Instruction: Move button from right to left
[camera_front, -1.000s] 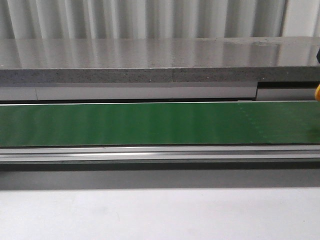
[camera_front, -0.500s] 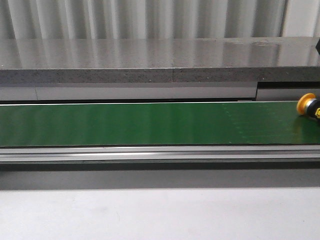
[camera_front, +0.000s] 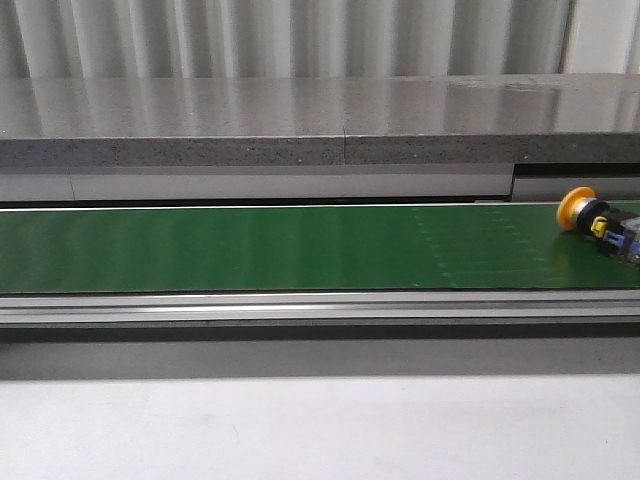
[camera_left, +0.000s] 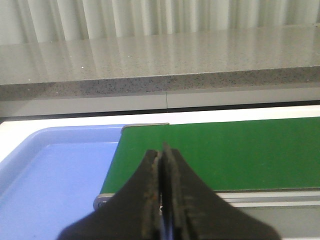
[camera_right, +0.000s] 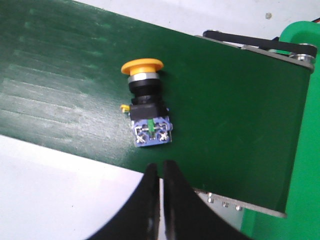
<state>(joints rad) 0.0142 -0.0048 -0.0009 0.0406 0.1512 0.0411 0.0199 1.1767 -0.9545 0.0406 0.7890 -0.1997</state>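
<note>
The button (camera_front: 598, 223) lies on its side at the right end of the green conveyor belt (camera_front: 300, 248), yellow-orange cap pointing left. The right wrist view shows the same button (camera_right: 145, 107) with its black body and blue contact block, a short way beyond my right gripper (camera_right: 160, 170), which is shut with nothing in it and sits over the belt's near edge. My left gripper (camera_left: 161, 155) is shut and holds nothing, hovering by the other end of the belt (camera_left: 225, 152). Neither gripper shows in the front view.
A blue tray (camera_left: 55, 175) sits just past the belt's left end. A grey stone ledge (camera_front: 320, 125) runs behind the belt, and an aluminium rail (camera_front: 320, 308) runs along its front. A green frame part (camera_right: 305, 125) stands at the belt's right end.
The button has come into the front view from the right edge and travelled left along the belt. The right gripper's tip has left that view, and the left gripper stays out of it.
</note>
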